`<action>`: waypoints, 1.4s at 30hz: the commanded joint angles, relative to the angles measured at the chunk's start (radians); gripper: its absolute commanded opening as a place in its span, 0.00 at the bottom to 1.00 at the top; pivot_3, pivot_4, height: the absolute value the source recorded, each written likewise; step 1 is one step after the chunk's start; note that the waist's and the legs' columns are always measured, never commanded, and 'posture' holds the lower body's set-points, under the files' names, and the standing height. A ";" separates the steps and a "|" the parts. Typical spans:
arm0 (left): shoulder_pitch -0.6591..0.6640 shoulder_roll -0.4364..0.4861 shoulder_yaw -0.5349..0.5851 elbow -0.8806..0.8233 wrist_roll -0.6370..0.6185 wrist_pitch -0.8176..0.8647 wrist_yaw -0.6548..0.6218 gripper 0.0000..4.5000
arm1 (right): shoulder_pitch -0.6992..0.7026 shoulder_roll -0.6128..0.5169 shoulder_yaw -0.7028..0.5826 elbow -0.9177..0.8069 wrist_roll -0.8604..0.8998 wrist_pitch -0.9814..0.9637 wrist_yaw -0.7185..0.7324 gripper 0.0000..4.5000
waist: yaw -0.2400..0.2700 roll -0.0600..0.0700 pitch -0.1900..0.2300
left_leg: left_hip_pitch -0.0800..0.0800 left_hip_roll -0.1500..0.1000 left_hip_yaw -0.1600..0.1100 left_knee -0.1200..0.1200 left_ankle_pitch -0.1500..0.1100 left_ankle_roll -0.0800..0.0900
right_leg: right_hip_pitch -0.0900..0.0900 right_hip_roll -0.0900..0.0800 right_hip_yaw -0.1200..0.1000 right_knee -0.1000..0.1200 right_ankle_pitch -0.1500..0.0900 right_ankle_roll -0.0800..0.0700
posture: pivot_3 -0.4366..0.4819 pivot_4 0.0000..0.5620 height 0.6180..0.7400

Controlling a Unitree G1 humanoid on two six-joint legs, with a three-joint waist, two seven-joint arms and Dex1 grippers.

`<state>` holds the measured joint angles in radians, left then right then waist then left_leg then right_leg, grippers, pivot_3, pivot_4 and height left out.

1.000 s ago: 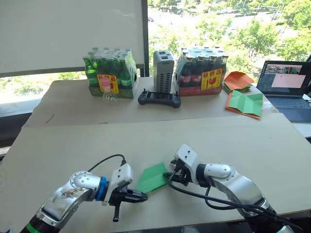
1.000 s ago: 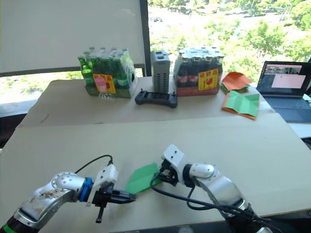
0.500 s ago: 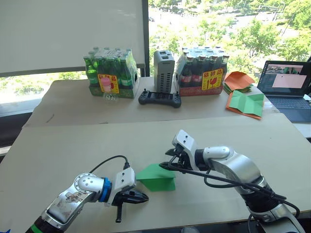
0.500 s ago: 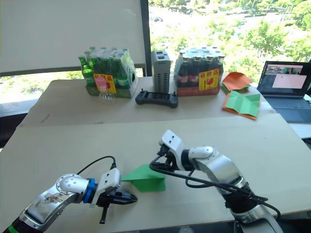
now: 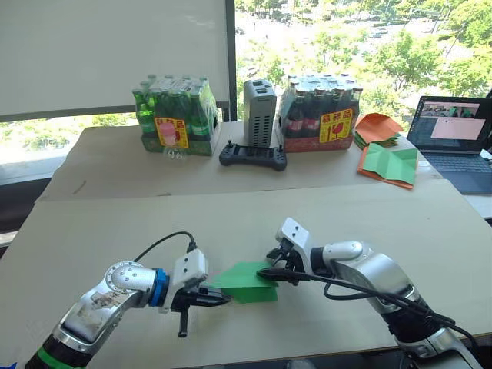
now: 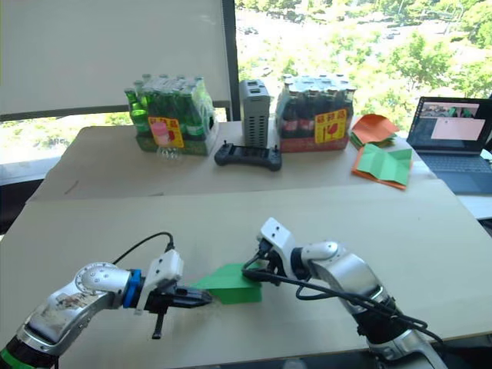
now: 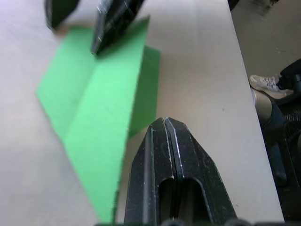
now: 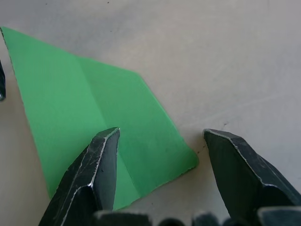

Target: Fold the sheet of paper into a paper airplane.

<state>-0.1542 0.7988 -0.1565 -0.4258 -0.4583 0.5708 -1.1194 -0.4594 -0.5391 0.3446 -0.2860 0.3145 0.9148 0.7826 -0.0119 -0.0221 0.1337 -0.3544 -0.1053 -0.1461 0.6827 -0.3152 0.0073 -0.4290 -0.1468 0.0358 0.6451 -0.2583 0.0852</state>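
The sheet of paper [image 5: 244,281], bright green and folded into a pointed wedge with a crease along it, lies on the pale table [image 5: 115,231] between my two grippers. My left gripper [image 5: 223,300] is shut, its tip [image 7: 164,121] against the paper's [image 7: 94,136] near edge with nothing gripped. My right gripper [image 5: 268,270] stands open at the wedge's wide end. One of its fingers [image 8: 101,160] is over the paper [image 8: 84,108]; the other is over bare table past the corner.
At the back stand a pack of green bottles [image 5: 173,115], a grey box [image 5: 259,102], a black controller [image 5: 252,157] and a pack of dark bottles [image 5: 319,114]. Orange and green papers [image 5: 387,163] and a laptop [image 5: 453,138] are at the back right.
The right gripper has turned a little, still open and at about the same height. The left gripper has moved up to the paper's edge.
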 commanded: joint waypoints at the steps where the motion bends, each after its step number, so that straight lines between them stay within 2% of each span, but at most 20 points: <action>1: -0.042 -0.006 0.052 -0.036 -0.079 0.052 0.006 0.00 | 0.005 0.008 -0.011 -0.047 0.000 -0.021 -0.012 0.70 | -0.001 0.000 0.000 | 0.000 0.000 0.000 0.000 0.000 0.000 | 0.000 0.000 0.000 0.000 0.000 0.000 | 0.48 0.27 0.96; 4: -0.076 -0.025 0.048 0.004 -0.072 0.060 0.031 0.00 | 0.012 0.013 -0.011 -0.055 -0.001 -0.021 -0.022 0.70 | -0.001 0.000 0.000 | 0.000 0.000 0.000 0.000 0.000 0.000 | 0.000 0.000 0.000 0.000 0.000 0.000 | 0.48 0.27 0.96; 7: -0.066 -0.039 -0.020 0.040 0.001 0.005 0.033 0.00 | 0.015 0.015 -0.011 -0.062 0.000 -0.021 -0.032 0.70 | -0.003 0.000 0.000 | 0.000 0.000 0.000 0.000 0.000 0.000 | 0.000 0.000 0.000 0.000 0.000 0.000 | 0.48 0.27 0.96; 12: -0.053 -0.052 -0.070 0.071 0.055 -0.045 0.034 0.00 | 0.015 0.012 -0.013 -0.069 0.001 -0.019 -0.036 0.70 | -0.002 0.000 0.000 | 0.000 0.000 0.000 0.000 0.000 0.000 | 0.000 0.000 0.000 0.000 0.000 0.000 | 0.48 0.27 0.96; 28: -0.015 -0.046 -0.099 0.093 0.128 -0.125 0.017 0.00 | 0.028 -0.002 -0.053 -0.083 0.062 0.021 -0.013 0.70 | -0.002 0.000 0.000 | 0.000 0.000 0.000 0.000 0.000 0.000 | 0.000 0.000 0.000 0.000 0.000 0.000 | 0.48 0.27 0.96; 37: -0.024 -0.040 -0.110 0.058 0.145 -0.118 0.011 0.00 | -0.028 -0.003 -0.151 -0.019 0.193 0.210 0.005 0.70 | -0.002 0.000 0.000 | 0.000 0.000 0.000 0.000 0.000 0.000 | 0.000 0.000 0.000 0.000 0.000 0.000 | 0.48 0.27 0.96; 42: -0.029 -0.041 -0.116 0.052 0.152 -0.114 0.014 0.00 | -0.036 -0.015 -0.156 0.001 0.224 0.303 0.000 0.70 | -0.001 0.000 0.000 | 0.000 0.000 0.000 0.000 0.000 0.000 | 0.000 0.000 0.000 0.000 0.000 0.000 | 0.48 0.27 0.96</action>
<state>-0.1775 0.7532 -0.2753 -0.3409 -0.3117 0.4601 -1.1037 -0.4858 -0.5492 0.2147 -0.2778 0.5069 1.1938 0.7822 -0.0134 -0.0221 0.1337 -0.3546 -0.1051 -0.1459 0.6826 -0.3152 0.0073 -0.4291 -0.1468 0.0359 0.6452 -0.2583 0.0851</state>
